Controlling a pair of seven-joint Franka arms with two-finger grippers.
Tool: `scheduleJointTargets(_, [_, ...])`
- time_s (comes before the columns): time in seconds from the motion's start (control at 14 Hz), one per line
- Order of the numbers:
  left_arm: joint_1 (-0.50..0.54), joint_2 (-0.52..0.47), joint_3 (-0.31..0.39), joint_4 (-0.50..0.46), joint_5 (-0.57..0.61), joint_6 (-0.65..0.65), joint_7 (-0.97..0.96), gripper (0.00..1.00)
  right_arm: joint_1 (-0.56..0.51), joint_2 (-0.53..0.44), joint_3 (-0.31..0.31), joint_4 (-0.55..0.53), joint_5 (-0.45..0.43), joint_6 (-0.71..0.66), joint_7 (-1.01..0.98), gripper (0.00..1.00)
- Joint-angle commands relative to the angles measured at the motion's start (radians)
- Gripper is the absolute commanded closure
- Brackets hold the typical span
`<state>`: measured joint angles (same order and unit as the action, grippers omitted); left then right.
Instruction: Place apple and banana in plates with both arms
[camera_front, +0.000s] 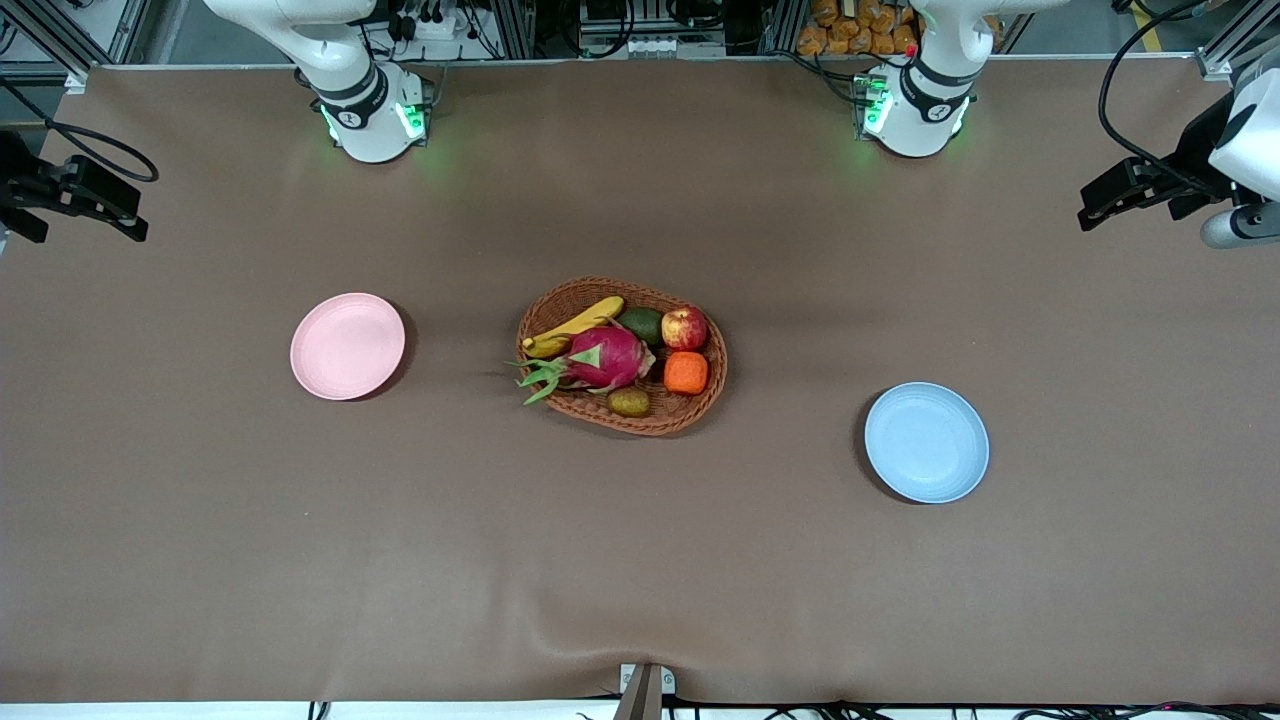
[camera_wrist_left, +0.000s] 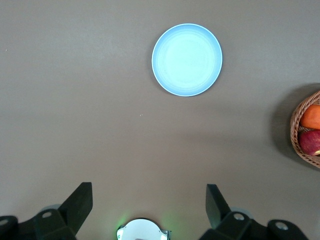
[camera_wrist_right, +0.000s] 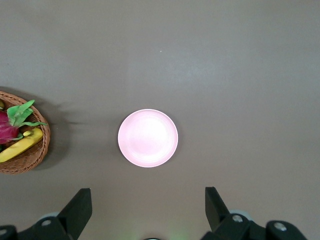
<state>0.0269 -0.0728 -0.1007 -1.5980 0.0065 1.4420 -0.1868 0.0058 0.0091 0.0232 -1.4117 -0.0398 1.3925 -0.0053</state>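
The red apple (camera_front: 684, 328) (camera_wrist_left: 311, 141) and the yellow banana (camera_front: 574, 327) (camera_wrist_right: 20, 145) lie in a wicker basket (camera_front: 655, 428) at the table's middle. The pink plate (camera_front: 347, 346) (camera_wrist_right: 147, 138) sits bare toward the right arm's end. The blue plate (camera_front: 926, 442) (camera_wrist_left: 187, 59) sits bare toward the left arm's end, nearer to the front camera. My left gripper (camera_wrist_left: 149, 200) hangs high over its own base, open with nothing between its fingers. My right gripper (camera_wrist_right: 147, 205) is likewise high, open and holding nothing. Both grippers show in the front view.
The basket also holds a pink dragon fruit (camera_front: 605, 357), an orange squarish fruit (camera_front: 686, 373), a green avocado (camera_front: 642, 323) and a brown kiwi (camera_front: 629, 402). My dark grippers stick in at both table ends (camera_front: 70, 195) (camera_front: 1140, 190). Brown cloth covers the table (camera_front: 640, 560).
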Motion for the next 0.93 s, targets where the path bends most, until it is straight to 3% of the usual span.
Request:
scheduleJointTargets(0.0, [-0.002, 0.007, 0.001, 0.012, -0.013, -0.008, 0.015, 0.00, 0.006, 0.012, -0.003, 0.025, -0.009, -0.015, 0.013, 0.00])
scheduleJointTargets(0.86, [-0.002, 0.022, -0.004, 0.001, -0.016, -0.006, 0.012, 0.00, 0.019, 0.015, -0.012, 0.027, -0.009, -0.017, 0.014, 0.00])
